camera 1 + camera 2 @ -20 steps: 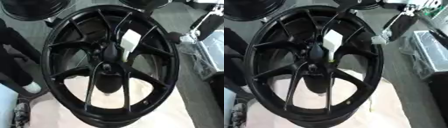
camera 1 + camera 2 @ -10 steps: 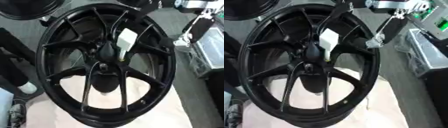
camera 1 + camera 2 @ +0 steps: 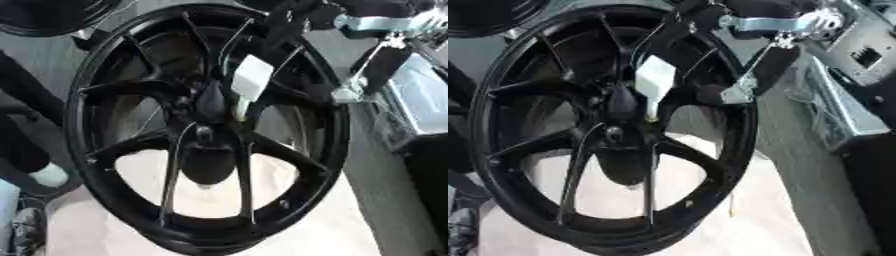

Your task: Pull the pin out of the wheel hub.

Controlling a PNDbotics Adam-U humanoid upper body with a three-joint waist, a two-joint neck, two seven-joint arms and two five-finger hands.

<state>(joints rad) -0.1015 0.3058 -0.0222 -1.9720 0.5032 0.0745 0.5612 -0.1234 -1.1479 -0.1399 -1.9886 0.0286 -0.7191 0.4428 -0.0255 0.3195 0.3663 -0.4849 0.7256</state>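
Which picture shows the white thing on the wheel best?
The left eye view: the white pin sits clear in the black wheel's hub. The right eye view shows it too, but blurrier.

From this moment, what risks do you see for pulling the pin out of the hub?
1. The right arm's black and silver parts come in over the black spoked wheel's rim; they may bump a spoke. The hand can be made out.
2. I can make out the pin at the dark hub; a reach may still miss it.
3. The white pin stands in the hub and may get snagged.
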